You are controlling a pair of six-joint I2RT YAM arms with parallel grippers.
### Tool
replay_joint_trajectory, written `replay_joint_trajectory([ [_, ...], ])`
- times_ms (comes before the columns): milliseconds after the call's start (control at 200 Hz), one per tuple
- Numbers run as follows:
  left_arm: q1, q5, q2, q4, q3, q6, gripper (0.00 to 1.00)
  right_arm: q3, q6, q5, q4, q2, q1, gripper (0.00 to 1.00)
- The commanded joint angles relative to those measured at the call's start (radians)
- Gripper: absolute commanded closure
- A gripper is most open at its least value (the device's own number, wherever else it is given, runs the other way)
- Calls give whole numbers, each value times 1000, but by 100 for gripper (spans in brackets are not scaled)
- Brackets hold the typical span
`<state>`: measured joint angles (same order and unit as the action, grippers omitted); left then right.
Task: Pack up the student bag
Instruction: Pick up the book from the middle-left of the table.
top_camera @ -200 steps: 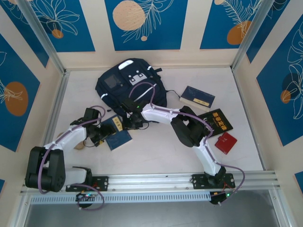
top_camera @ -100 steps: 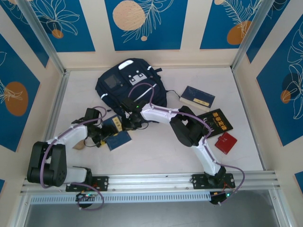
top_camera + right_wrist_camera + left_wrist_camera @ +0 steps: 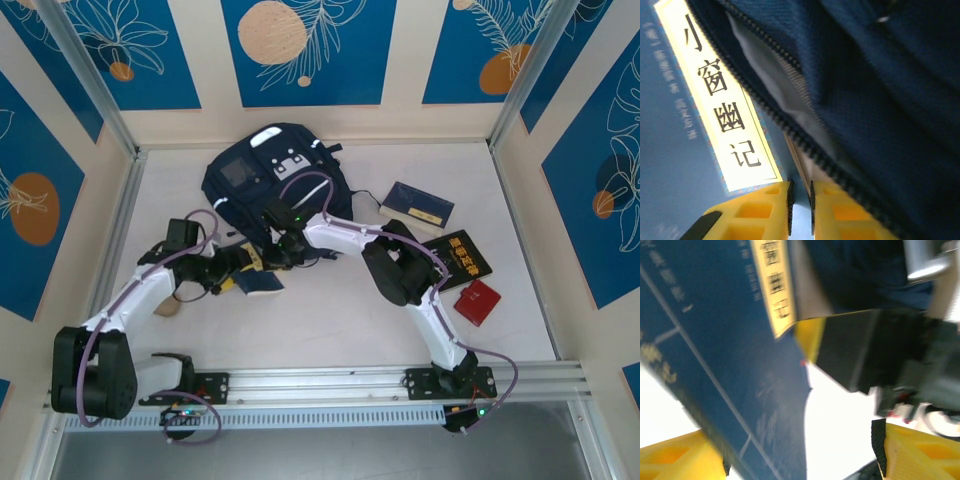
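I am watching the right pincer (image 3: pixel 800 207) with its yellow fingers (image 3: pixel 755 212) drawn almost together, leaving just a slit. The thin edge of a blue book (image 3: pixel 880 100) is running down into that slit, so it is looking to me like a narrow pinch on the book's edge. The bag's navy fabric is spreading above and to one side of those fingers, its pale lining showing just inside the zipper teeth. On the fingers' other side, the same book (image 3: pixel 670 125) is lying with its yellow title label (image 3: pixel 720 110) facing the wrist camera.

The left pincer (image 3: pixel 795 440) is standing wide. The blue book is sitting between its fingers, close against one of them, while bare white table (image 3: pixel 840 415) is showing between the book's edge and the other finger. Just past its fingertips the right pincer's dark body is crowding in, with the bag's dark fabric behind it.

From overhead, both pincers are meeting tip to tip at the bag's near edge, and the bag is stretching away beyond them toward the back wall. Well off to the right pincer's outer side, a second blue book (image 3: pixel 418 207), a black book (image 3: pixel 456 257) and a small red box (image 3: pixel 477 301) are lying apart on the table.
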<state>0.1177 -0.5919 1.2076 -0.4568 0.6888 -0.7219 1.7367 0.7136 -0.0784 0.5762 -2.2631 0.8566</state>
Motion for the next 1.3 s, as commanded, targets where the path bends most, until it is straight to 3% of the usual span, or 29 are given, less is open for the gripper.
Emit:
replay_joint_trajectory([
  [0, -8, -94, 27, 89, 33, -42, 30, -31, 19, -57, 8, -31, 27, 80],
  [205, -11, -67, 96, 122, -6, -90, 42, -47, 21, -52, 3, -21, 25, 79],
  [445, -12, 59, 83, 25, -2, -49, 54, -76, 24, -22, -7, 13, 22, 71],
  [645, -12, 120, 40, -31, -10, -28, 80, -109, 36, -10, -27, 86, 14, 59],
  [815, -13, 253, -52, -130, -2, 0, 100, -171, 48, 8, -62, 224, 1, 45],
  [920, -13, 320, -119, -220, 23, 21, 100, -223, 79, 15, -95, 311, -19, 35],
  [1060, -13, 306, -218, -252, 63, 48, 100, -336, 129, 20, -198, 435, -44, 23],
  [1195, -13, 216, -273, -145, 105, 12, 100, -499, 218, -42, -384, 576, -86, 15],
  [1295, -8, 140, -267, 7, 122, -78, 100, -527, 267, -126, -443, 627, -132, 11],
])
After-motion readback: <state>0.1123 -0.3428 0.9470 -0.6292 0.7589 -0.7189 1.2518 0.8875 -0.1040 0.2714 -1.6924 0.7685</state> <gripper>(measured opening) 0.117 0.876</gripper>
